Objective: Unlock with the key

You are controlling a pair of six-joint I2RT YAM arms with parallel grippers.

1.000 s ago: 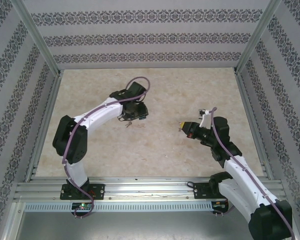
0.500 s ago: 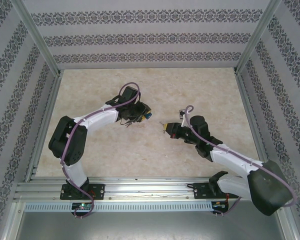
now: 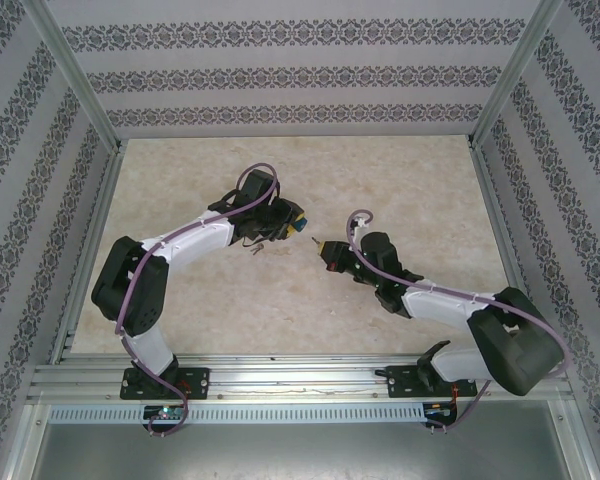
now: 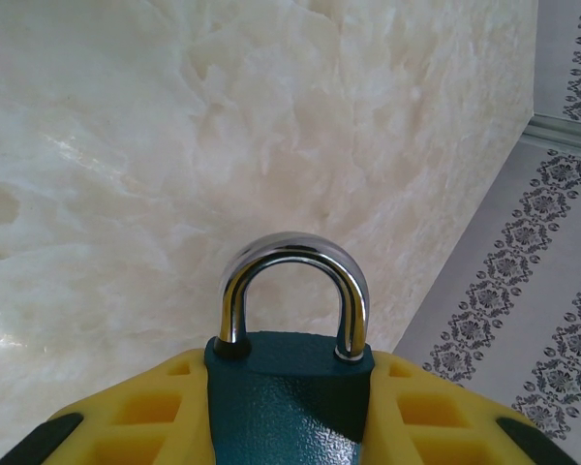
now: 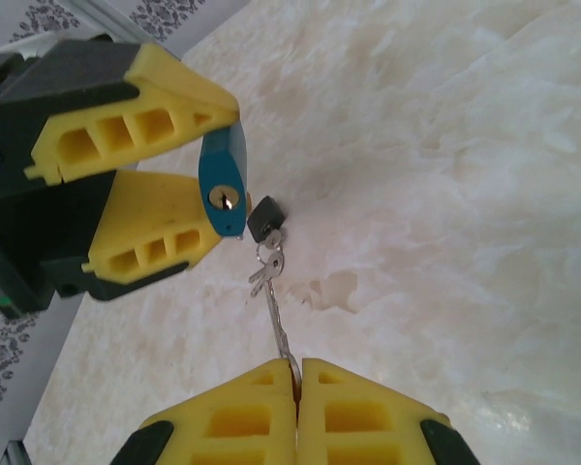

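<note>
Teal padlock (image 5: 222, 189) clamped in left jaws; right jaws, pinched on the key (image 5: 277, 325), have swung leftward, nearer it.

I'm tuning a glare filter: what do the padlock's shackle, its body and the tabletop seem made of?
Shackle: polished, likely chromed steel; mirror-bright highlights along its curve. Padlock body: probably metal under teal paint; pebbled, faintly glossy texture. Tabletop: cream marble look, stone or printed laminate, cannot tell which; cloudy veining, soft sheen.
</note>
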